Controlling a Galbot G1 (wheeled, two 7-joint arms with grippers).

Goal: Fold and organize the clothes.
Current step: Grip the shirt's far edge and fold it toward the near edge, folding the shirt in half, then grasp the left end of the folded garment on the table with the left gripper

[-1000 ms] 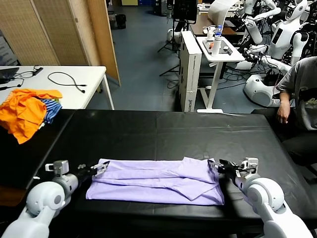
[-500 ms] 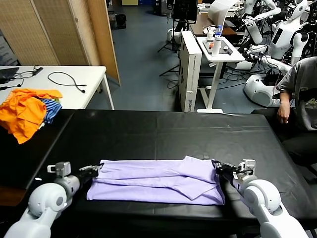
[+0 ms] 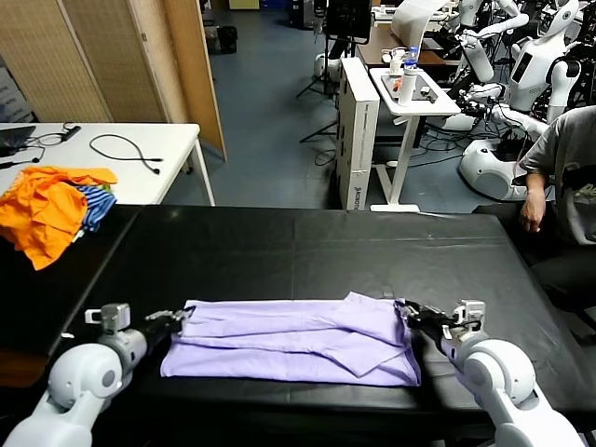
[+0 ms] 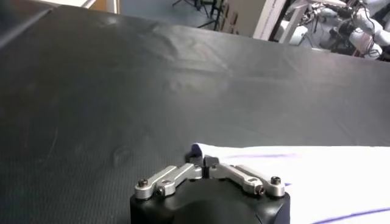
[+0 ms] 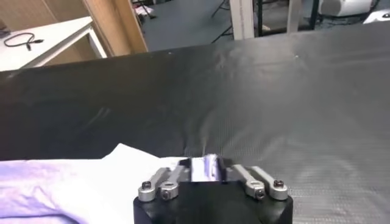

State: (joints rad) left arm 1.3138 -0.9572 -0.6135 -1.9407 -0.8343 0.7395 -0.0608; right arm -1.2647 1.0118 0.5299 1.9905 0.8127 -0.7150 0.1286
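Here, on the white side table at the far left, a heap of bright orange garments (image 3: 45, 212) is lying with a blue-and-white striped garment (image 3: 96, 204) poking out beside it, and a black cable (image 3: 130, 151) is curling across the white surface behind them. The black tabletop (image 3: 307, 251) is carrying the pale lavender T-shirt (image 3: 291, 339) — it is lying folded into a long flat band near the front edge, running crosswise between the two arms.

The left claw (image 3: 179, 318) is sitting low at the shirt's left end; in the left wrist view the left claw (image 4: 203, 161) is showing its fingers drawn together, starting to open at the cloth's corner. The shirt's plain side is facing up, with a sleeve fold overlapping toward its right half.

The right claw (image 3: 410, 314) is resting at the shirt's upper right corner — from the right wrist view the right claw (image 5: 207, 163) is opening with a small fold of lavender fabric showing between its fingers.
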